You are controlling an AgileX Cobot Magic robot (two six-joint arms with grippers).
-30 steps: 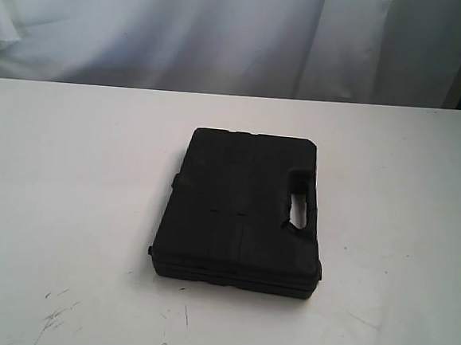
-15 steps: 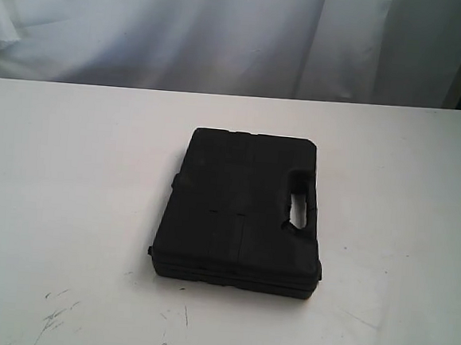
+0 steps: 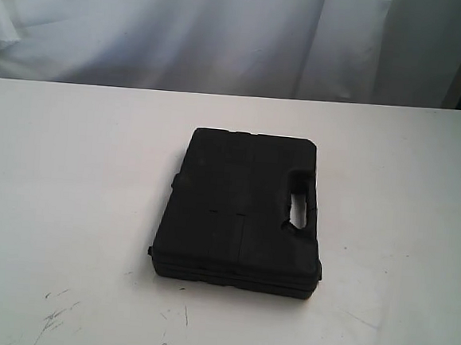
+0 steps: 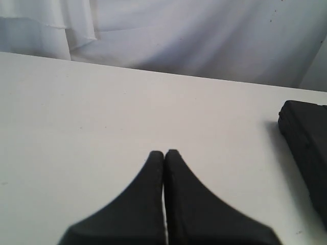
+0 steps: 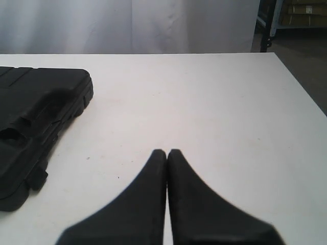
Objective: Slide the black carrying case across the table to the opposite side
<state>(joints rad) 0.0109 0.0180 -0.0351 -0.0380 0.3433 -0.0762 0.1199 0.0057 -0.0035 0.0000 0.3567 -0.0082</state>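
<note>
The black carrying case (image 3: 240, 208) lies flat near the middle of the white table (image 3: 70, 176), its handle cut-out on its right side. No arm appears in the exterior view. In the left wrist view my left gripper (image 4: 164, 152) is shut and empty above bare tabletop, with a corner of the case (image 4: 306, 148) off to one side. My right gripper (image 5: 166, 151) is shut as well, holding nothing, and the case (image 5: 36, 117) with its handle recess lies apart from it on the table (image 5: 204, 102).
A white curtain (image 3: 226, 28) hangs behind the table's far edge. Black scuff marks (image 3: 55, 315) mark the near left tabletop. The table's side edge (image 5: 301, 87) drops to a dark floor, with a shelf frame (image 5: 268, 23) beyond.
</note>
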